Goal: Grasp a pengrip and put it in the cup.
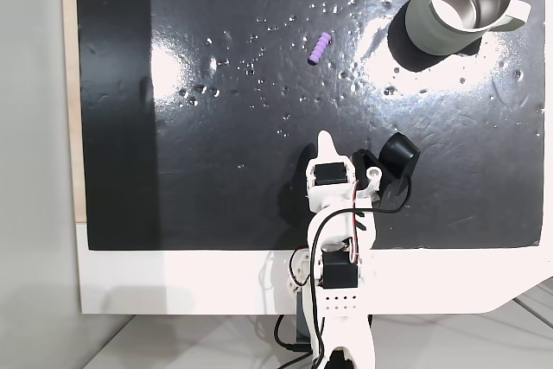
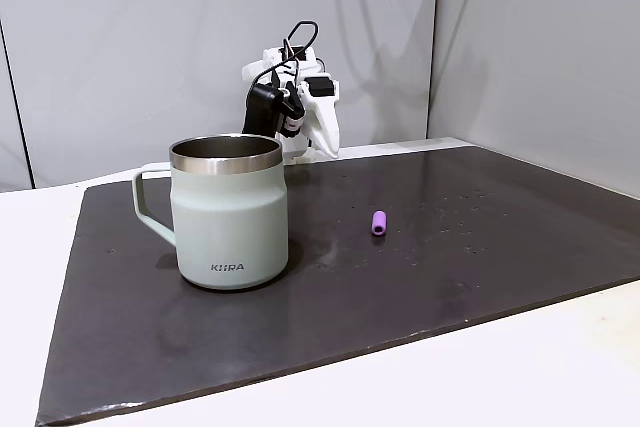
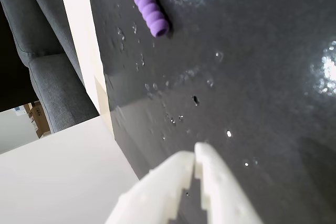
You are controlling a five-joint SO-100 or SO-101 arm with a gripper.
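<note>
White gripper fingertips pressed together, empty. Pengrip lies well ahead on mat, seemingly slanted: spread fingers, straddle it crosswise. Cup apart.

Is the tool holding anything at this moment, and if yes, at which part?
Nothing is held. In the wrist view the tool has its fingertips together with nothing between them, and the pengrip lies apart from it on the dark mat.

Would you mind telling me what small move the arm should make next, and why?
Probably open the gripper and reach forward toward the pengrip. The jaws look shut with nothing between them, while the pengrip lies loose on the dark mat, apart from the cup and well ahead of the fingertips.
</note>
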